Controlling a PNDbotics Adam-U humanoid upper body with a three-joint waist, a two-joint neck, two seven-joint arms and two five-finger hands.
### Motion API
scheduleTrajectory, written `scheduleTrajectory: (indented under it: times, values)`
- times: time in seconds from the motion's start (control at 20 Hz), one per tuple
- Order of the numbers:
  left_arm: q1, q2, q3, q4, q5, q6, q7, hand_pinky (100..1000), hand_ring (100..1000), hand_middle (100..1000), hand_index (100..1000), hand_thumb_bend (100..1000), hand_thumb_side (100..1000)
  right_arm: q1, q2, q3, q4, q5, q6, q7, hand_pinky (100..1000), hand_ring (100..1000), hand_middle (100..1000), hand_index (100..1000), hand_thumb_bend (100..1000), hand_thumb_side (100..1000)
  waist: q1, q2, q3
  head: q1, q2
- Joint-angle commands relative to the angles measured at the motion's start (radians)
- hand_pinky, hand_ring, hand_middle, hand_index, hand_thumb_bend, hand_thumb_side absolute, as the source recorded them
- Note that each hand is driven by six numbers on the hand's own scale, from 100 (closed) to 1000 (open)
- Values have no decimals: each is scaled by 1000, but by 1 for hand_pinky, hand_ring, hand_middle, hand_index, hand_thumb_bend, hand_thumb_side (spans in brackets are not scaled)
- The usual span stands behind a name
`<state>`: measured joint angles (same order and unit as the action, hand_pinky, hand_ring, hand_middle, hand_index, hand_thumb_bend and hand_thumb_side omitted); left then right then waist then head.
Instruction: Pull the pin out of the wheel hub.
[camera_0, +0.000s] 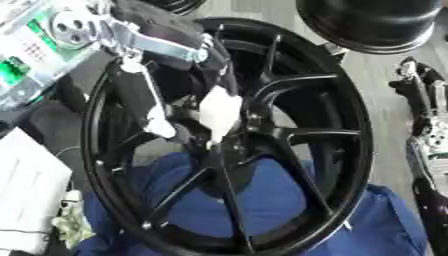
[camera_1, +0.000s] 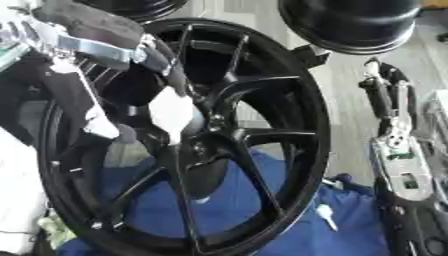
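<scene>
Wheel hub (camera_0: 229, 131), pin (camera_0: 219, 112): extraction pending.
Left robot hand (camera_0: 166, 107) at hub's nine o'clock, fingers spread open by the white pin; next: likely straight outward pull. Right robot hand (camera_0: 424, 107), three o'clock, idle, slack-fingered.

This looks like a workshop or garage bay. A big black alloy wheel (camera_0: 262, 140) stands on a blue cloth (camera_0: 262, 200), right under the left hand (camera_0: 188, 107), on a grey concrete-looking floor (camera_0: 385, 100). Beyond the hand, further from it, sit more dark round wheel-like shapes (camera_0: 372, 22). Off to the hand's left is the robot's own green and white forearm, with white sheets (camera_0: 31, 195) below it.
</scene>
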<state>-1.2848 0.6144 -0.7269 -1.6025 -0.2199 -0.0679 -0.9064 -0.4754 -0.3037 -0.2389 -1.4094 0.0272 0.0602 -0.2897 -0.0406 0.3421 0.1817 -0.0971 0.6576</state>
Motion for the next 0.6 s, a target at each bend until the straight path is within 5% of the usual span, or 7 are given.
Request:
scheduleTrajectory:
  times: [0.05,0.6]
  values:
    - [-17,10,12,-14,-3,18,-1,864,835,800,858,444,221,-15,-19,0,-8,6,1,0,783,647,682,767,100,699,1,-17,-2,6,-11]
    - [-25,-2,37,-24,-38,35,-1,890,866,821,883,458,208,-16,-19,5,-6,7,6,5,783,644,678,767,100,702,0,-16,-3,8,-12]
